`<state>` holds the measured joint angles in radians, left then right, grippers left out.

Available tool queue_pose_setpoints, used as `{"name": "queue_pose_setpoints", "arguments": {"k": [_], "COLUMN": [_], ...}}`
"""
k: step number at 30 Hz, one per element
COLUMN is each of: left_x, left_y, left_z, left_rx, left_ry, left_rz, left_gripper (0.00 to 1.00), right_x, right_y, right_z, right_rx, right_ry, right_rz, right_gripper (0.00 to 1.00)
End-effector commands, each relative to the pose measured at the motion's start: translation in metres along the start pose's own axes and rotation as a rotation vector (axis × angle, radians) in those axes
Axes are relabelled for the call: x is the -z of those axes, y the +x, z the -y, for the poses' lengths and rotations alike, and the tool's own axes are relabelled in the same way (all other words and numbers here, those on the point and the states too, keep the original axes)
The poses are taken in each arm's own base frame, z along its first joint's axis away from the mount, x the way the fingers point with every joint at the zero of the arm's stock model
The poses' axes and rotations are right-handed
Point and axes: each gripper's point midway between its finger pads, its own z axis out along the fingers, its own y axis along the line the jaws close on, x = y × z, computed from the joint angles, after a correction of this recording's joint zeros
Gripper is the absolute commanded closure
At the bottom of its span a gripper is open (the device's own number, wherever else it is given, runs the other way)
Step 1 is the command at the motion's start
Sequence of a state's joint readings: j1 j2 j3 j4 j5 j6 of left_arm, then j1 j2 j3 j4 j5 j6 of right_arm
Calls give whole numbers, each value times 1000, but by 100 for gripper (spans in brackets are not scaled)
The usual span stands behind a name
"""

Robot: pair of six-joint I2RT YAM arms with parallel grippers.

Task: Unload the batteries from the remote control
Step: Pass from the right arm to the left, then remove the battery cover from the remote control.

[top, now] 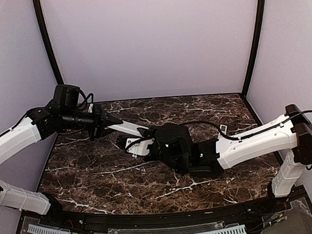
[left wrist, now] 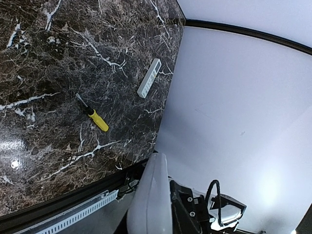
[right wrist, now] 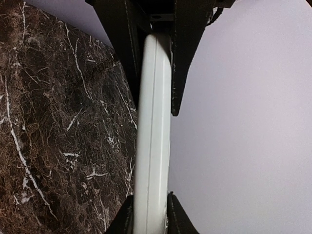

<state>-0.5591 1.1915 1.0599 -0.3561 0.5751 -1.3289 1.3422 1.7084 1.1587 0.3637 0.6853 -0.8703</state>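
A white remote control [top: 128, 129] is held in the air between both grippers, over the left middle of the table. My left gripper [top: 113, 123] is shut on its far end. My right gripper [top: 143, 143] is shut on its near end. In the right wrist view the remote [right wrist: 153, 126] shows edge-on, with my right gripper [right wrist: 148, 207] clamping it at the bottom and the left gripper's black fingers [right wrist: 184, 58] clamping it at the top. In the left wrist view the remote [left wrist: 153, 195] fills the bottom edge and my own fingers show on either side of it. No red batteries show.
A second white remote [left wrist: 149, 78] lies on the marble table [left wrist: 44, 58] near the wall. A yellow-handled screwdriver [left wrist: 95, 117] lies beside it. In the top view that remote [top: 224, 129] peeks out behind the right arm's cable.
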Motion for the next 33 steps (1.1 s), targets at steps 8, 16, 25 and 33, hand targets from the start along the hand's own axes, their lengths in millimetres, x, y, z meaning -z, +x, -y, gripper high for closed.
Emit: {"name": "queue_pose_setpoints", "arguments": {"k": [8, 16, 25, 33], "left_x": [6, 14, 26, 40], "left_y": [4, -2, -8, -19], "left_z": [-6, 0, 11, 22], "left_rx": [1, 0, -41, -171], "left_ry": [30, 96, 165, 267], "left_rz": [4, 47, 104, 205], "left_gripper": [100, 100, 100, 100], "right_x": [7, 24, 69, 86], "right_y": [-17, -22, -34, -19], "right_z": [15, 14, 24, 54], "right_rx": [-50, -182, -482, -893], "right_ry": [55, -55, -276, -362], "right_rz": [56, 98, 155, 127], "right_gripper": [37, 10, 4, 4]}}
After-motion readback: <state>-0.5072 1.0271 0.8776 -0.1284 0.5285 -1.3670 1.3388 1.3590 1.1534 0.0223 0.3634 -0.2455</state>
